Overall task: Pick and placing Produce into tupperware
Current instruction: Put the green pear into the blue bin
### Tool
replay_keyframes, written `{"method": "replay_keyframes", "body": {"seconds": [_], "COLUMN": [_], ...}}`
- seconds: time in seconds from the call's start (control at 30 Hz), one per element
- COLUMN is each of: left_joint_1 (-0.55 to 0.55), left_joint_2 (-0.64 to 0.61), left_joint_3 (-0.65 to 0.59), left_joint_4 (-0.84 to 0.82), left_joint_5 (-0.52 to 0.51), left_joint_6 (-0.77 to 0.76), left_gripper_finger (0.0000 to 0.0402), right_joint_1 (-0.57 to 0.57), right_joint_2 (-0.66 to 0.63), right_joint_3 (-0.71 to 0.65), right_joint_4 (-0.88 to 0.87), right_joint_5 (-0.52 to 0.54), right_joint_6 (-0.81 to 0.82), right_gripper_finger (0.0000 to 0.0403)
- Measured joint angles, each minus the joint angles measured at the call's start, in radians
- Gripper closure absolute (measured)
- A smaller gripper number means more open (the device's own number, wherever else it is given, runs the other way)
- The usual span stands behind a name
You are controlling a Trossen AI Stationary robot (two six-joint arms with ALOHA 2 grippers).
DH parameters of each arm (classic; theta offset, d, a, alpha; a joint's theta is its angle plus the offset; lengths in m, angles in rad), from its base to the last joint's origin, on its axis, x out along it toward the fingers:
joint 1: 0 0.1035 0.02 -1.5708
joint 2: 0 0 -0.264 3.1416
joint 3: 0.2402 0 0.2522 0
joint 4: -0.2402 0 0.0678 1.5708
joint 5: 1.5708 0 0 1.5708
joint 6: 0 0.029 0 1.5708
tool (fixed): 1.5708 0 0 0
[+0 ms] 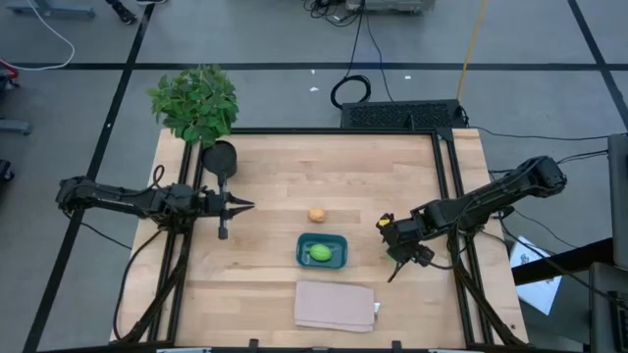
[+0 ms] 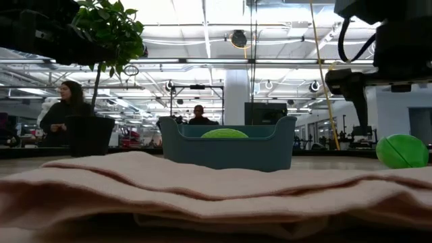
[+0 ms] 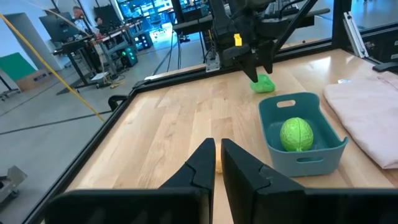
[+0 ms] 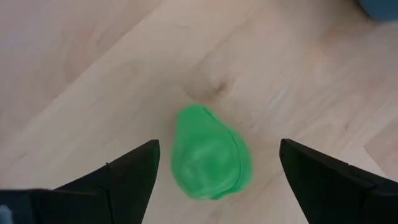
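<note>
The teal tupperware (image 1: 337, 241) sits at mid-table with one green fruit (image 1: 320, 253) inside it, also seen in the left wrist view as the green fruit (image 3: 296, 134). The orange-tan fruit (image 1: 317, 215) lies on the wood just beyond the container. A second green fruit (image 4: 211, 152) rests on the table right of the container. My right gripper (image 4: 219, 146) hangs open above it, one finger on either side, with gaps showing. My left gripper (image 1: 243, 206) waits shut at the table's left, pointing right.
A folded beige cloth (image 1: 336, 306) lies near the front edge, just before the container. A leafy plant (image 1: 196, 103) and a black pot (image 1: 220, 157) stand at the far left corner. Black frame rails (image 1: 446, 176) border the wood. People show in the room behind (image 2: 64, 108).
</note>
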Motion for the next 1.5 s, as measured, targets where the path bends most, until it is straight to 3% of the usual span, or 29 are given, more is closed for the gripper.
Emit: {"method": "replay_keyframes", "body": {"seconds": [0.73, 1.2, 1.5], "left_joint_1": [0.0, 0.0, 0.0], "left_joint_2": [0.0, 0.0, 0.0], "left_joint_3": [0.0, 0.0, 0.0], "left_joint_4": [0.0, -0.001, -0.001], "left_joint_5": [0.0, 0.0, 0.0], "left_joint_6": [0.006, 0.007, 0.007], "left_gripper_finger": [0.0371, 0.0371, 0.0371], "right_joint_1": [-0.027, -0.059, -0.061], "right_joint_2": [0.058, 0.07, 0.101], "right_joint_3": [-0.078, -0.086, -0.086], "right_joint_4": [0.155, 0.16, 0.16], "right_joint_5": [0.001, 0.003, 0.002], "right_joint_6": [-0.022, -0.014, -0.013], "right_gripper_finger": [0.0078, 0.0079, 0.0119]}}
